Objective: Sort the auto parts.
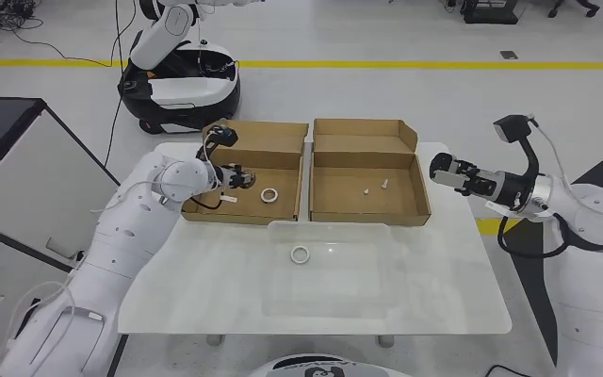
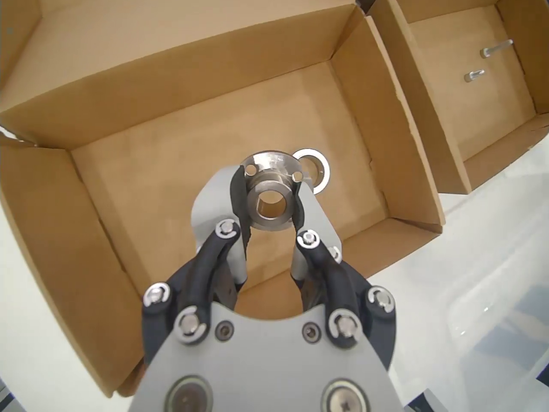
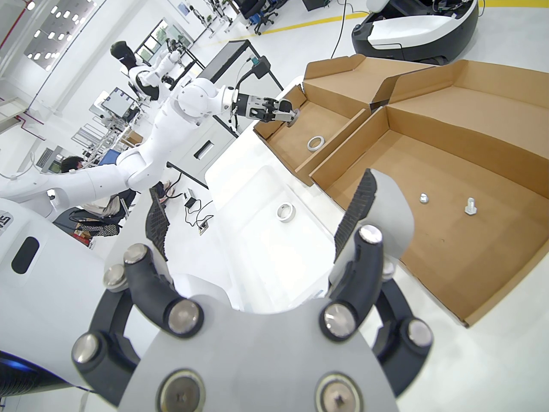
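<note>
My left gripper (image 2: 268, 199) is shut on a metal flanged bushing (image 2: 269, 182) and holds it above the floor of the left cardboard box (image 1: 283, 151); the same gripper (image 1: 240, 176) hangs over that box in the top view. A silver ring (image 1: 268, 196) lies on that box's floor just beyond the bushing. Two small bolts (image 1: 374, 187) lie in the right cardboard box (image 1: 363, 141). Another silver ring (image 1: 300, 254) rests in the clear plastic tray (image 1: 377, 283). My right gripper (image 3: 261, 212) is open and holds nothing, off the table's right side (image 1: 436, 170).
The two open boxes stand side by side at the back of the white table (image 1: 188, 283), their lids folded back. The clear tray sits in front of them. Another robot base (image 1: 184, 94) stands on the floor behind the table.
</note>
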`<state>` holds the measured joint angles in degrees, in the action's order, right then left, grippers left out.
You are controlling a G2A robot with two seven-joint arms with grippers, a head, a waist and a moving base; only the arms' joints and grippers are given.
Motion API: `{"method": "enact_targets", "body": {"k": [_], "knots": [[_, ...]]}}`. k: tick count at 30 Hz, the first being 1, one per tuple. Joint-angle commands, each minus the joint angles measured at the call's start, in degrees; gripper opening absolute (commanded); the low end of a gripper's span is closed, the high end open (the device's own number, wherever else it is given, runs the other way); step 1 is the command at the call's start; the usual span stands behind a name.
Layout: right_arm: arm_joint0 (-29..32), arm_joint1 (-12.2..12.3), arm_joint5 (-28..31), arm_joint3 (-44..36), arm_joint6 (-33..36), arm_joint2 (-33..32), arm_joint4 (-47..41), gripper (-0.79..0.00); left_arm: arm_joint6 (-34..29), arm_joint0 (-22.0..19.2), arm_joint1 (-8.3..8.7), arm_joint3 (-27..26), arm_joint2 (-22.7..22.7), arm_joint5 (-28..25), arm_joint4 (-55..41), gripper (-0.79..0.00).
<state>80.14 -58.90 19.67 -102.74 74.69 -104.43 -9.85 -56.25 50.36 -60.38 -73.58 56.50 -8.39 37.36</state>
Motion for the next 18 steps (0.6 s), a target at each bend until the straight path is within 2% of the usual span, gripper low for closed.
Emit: {"method": "enact_targets", "body": {"k": [1,10,18], "knots": [[0.0,0.0,0.0,0.0,0.0,0.0,-0.01,0.0,-0.35,-0.78,-0.2,1.13,-0.95,-0.75,1.34,-0.785],[0.0,0.0,0.0,0.0,0.0,0.0,-0.01,0.0,-0.72,-2.8,-0.78,6.62,-3.65,-3.98,6.4,-0.785],[0.0,0.0,0.0,0.0,0.0,0.0,-0.01,0.0,0.78,-3.33,-1.27,9.17,-4.72,-5.48,7.94,-0.785]]}}
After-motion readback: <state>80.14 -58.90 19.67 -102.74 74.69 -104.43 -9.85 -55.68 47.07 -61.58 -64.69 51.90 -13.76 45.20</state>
